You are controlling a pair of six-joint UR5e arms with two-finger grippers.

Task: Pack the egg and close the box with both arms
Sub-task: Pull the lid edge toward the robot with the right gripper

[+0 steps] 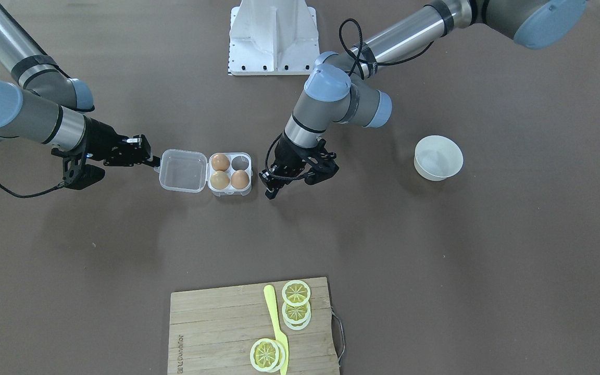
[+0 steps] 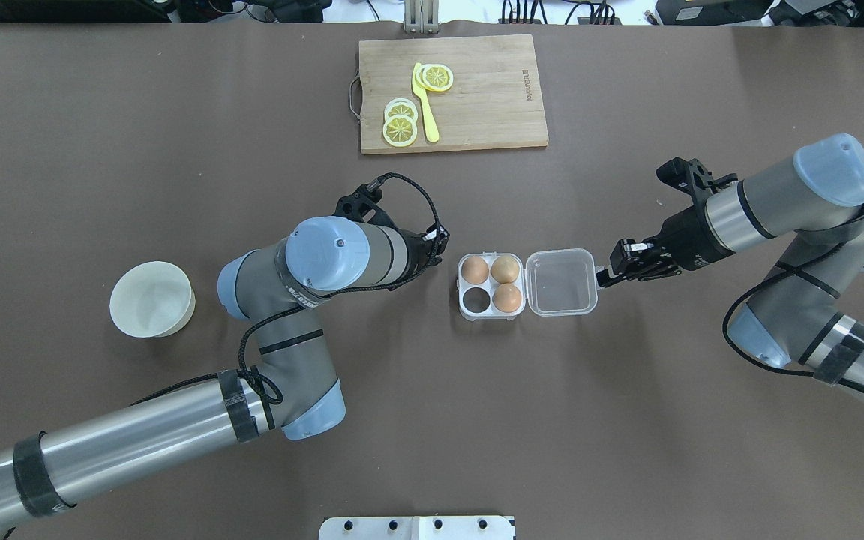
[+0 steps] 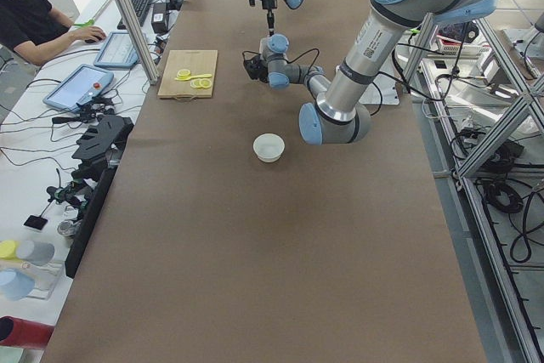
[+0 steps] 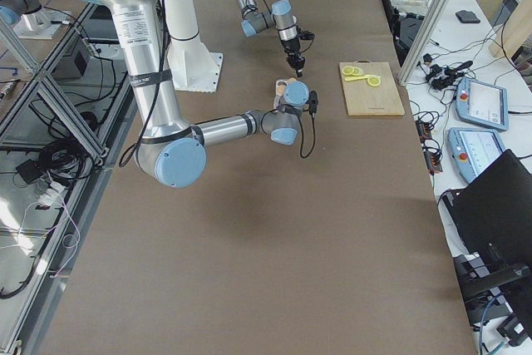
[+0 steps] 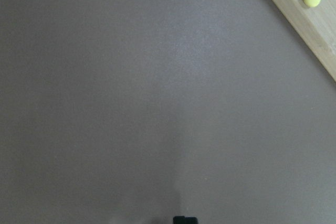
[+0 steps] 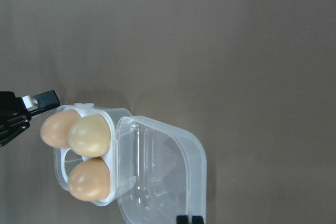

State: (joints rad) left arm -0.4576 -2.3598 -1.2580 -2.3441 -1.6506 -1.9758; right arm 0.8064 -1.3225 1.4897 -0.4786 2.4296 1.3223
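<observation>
Left gripper point(image 1: 269, 191): tilted down toward the table. Its tips look drawn together with nothing held, and only a small black tip shows in its own wrist view.
Right gripper point(image 1: 154, 162): jaws narrow and nearly closed, with the tips at the outer rim of the lid. Whether they pinch the rim cannot be told.
Box point(image 1: 230, 191): sits between the two grippers, just beside the left gripper's tips. It is open, with the lid point(image 1: 183, 171) lying flat on the right gripper's side.
Egg point(image 1: 239, 179): orange-brown, in the cell nearest the left gripper's tips and apart from them.
Second brown egg point(image 1: 220, 162): in the cell diagonal to it, beside the hinge.
Pale tan egg point(image 1: 220, 180): in the other cell beside the hinge.
Fourth cell point(image 1: 239, 163): bare plastic, on the left gripper's side, toward the robot.
In the way: the flat lid lies between the right gripper and the cells.
White bowl point(image 1: 438, 158): beyond the left gripper, on the side away from the box, well apart.
Cutting board point(image 1: 211, 333): well apart from both grippers, across the table from the robot. It carries lemon slices point(image 1: 296, 292) and a yellow knife point(image 1: 276, 328).
White base point(image 1: 273, 39): behind the box, on the robot's side.
</observation>
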